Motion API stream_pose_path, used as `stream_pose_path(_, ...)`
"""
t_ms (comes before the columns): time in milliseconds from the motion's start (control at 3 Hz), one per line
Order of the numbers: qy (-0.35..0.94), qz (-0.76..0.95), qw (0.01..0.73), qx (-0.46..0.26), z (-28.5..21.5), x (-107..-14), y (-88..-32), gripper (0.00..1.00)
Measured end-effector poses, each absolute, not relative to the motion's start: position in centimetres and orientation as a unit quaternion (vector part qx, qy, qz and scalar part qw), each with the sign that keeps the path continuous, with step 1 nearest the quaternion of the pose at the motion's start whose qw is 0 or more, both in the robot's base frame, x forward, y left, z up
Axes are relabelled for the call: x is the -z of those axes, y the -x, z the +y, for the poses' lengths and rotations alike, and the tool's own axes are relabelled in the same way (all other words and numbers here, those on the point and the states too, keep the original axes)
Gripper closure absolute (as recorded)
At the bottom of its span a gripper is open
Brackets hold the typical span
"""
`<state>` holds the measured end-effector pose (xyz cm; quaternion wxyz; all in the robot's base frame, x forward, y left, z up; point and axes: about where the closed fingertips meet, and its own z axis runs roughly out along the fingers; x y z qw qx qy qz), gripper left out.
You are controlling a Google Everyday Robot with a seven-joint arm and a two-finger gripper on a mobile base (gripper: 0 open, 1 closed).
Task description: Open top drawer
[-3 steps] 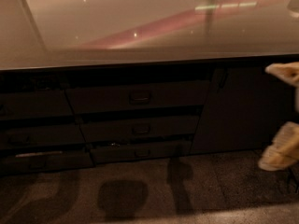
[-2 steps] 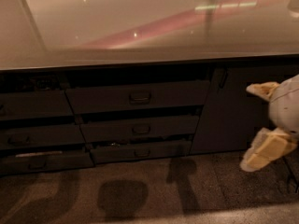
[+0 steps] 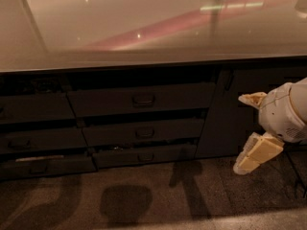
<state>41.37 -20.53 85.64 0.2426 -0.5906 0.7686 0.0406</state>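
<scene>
Fingers (image 3: 257, 152) spread right of top drawer (image 3: 105, 102), its length running left-right.

White wrist (image 3: 286, 113), cream jaws at right

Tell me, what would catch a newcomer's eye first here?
The cream-white two-finger gripper stands out at the right edge, fingers spread open before the tall dark cabinet door. Above, the glossy pale countertop fills the upper half, a pinkish streak reflected across it. Under it, centre, sits the wide dark grey-brown top drawer with a small rectangular pull handle, the gripper well to its right and apart from it.
</scene>
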Motion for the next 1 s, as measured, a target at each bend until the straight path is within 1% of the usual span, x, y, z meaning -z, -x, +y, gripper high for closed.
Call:
stream_pose_path(333,0.602,0.759,0.246,-0.035,-19.9,-85.7,-41.4,0.00)
stream_pose_path(667,0.617,0.735,0.282,-0.012,-18.0,-86.0,-39.2,0.00)
stream_pose_path(1000,0.625,0.721,0.299,0.013,-18.7,-85.1,-39.3,0.00)
